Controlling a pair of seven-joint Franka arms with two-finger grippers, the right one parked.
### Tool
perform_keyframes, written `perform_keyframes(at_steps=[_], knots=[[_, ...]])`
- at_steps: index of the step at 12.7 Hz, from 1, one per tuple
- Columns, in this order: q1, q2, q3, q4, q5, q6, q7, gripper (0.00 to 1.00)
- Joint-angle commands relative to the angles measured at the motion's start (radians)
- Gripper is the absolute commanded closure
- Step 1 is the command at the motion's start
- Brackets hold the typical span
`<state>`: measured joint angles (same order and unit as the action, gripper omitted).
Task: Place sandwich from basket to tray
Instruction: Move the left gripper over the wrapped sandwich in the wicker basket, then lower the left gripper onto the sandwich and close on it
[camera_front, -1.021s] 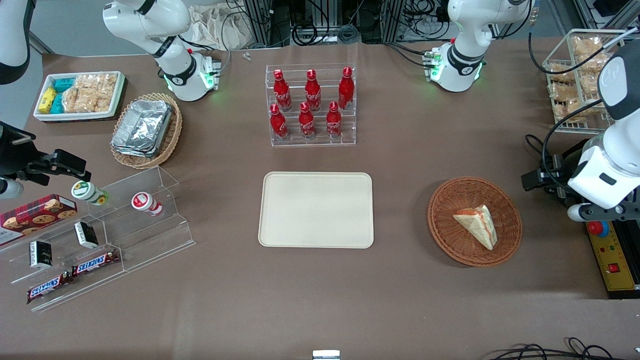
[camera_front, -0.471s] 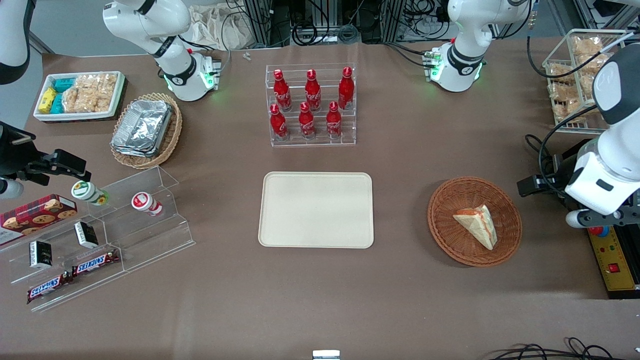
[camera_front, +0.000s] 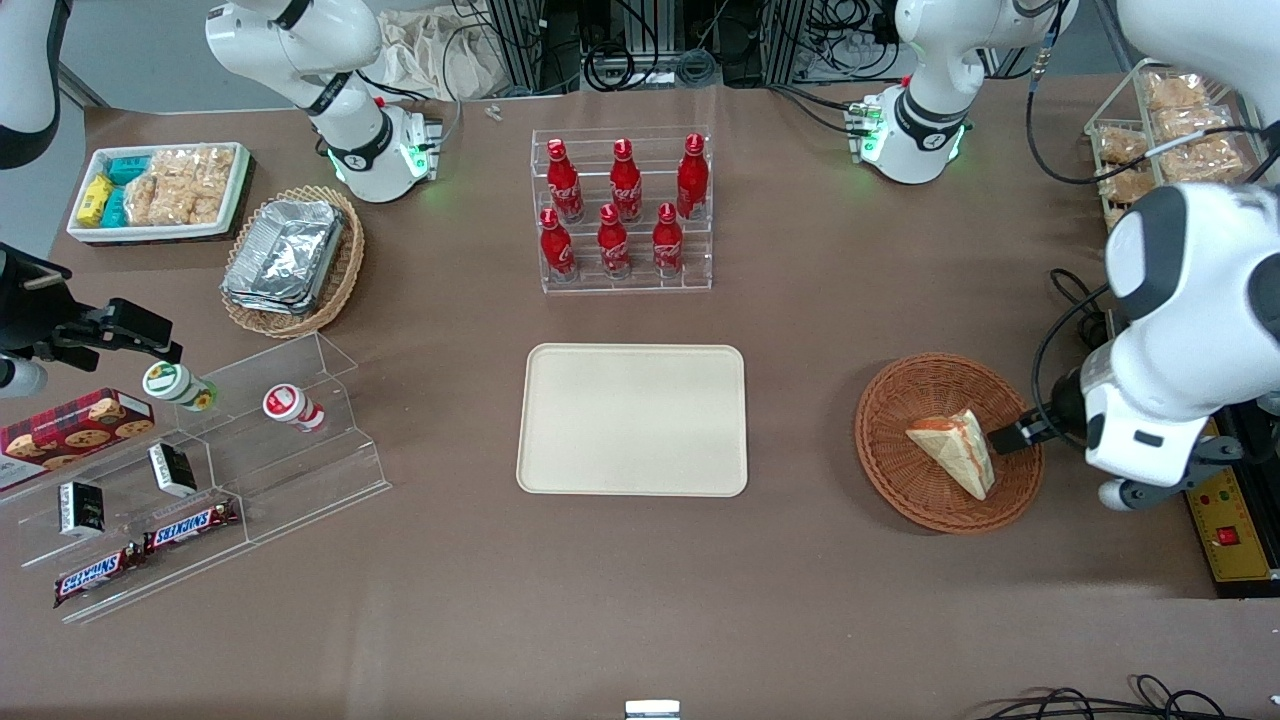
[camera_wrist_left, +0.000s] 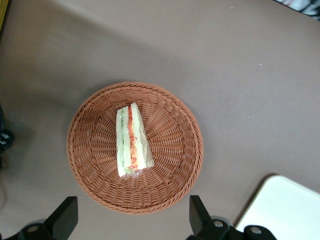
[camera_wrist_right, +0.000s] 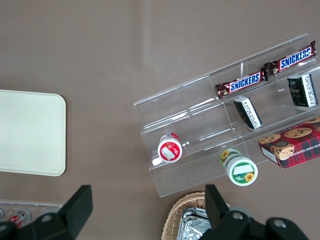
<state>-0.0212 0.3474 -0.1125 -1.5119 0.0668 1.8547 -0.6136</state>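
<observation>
I am holding the gripper (camera_wrist_left: 130, 220) above the basket (camera_wrist_left: 172, 175), its fingers (camera_wrist_left: 197, 215) spread wide apart and holding nothing. The sandwich (camera_wrist_left: 131, 141) is lying on its side in the middle of the basket, with the tray (camera_front: 632, 419) well apart toward the parked arm's end. I think I should centre over the wedge, align the fingers across its narrow thickness, then descend and close gently.

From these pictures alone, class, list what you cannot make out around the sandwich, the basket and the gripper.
- Gripper: wrist view shows open fingers, bases cut by the frame edge; front view shows one dark finger, the arm covers the rest.
- Sandwich underside: hidden against the basket.
- Tray: wrist view cuts off all but one corner.
</observation>
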Motion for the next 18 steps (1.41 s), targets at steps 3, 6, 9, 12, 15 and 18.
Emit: perform_keyframes(at_steps=[3, 6, 9, 12, 15, 18], knots=[[0.001, 0.014, 0.01, -0.137, 0.008, 0.184, -0.155, 0.0], [0.006, 0.074, 0.014, -0.148, 0.01, 0.238, -0.161, 0.0], [0.006, 0.132, 0.014, -0.149, 0.01, 0.277, -0.192, 0.0], [0.006, 0.16, 0.016, -0.165, 0.01, 0.304, -0.227, 0.0], [0.007, 0.162, 0.016, -0.195, 0.01, 0.326, -0.241, 0.0], [0.007, 0.16, 0.016, -0.235, 0.01, 0.333, -0.242, 0.0]])
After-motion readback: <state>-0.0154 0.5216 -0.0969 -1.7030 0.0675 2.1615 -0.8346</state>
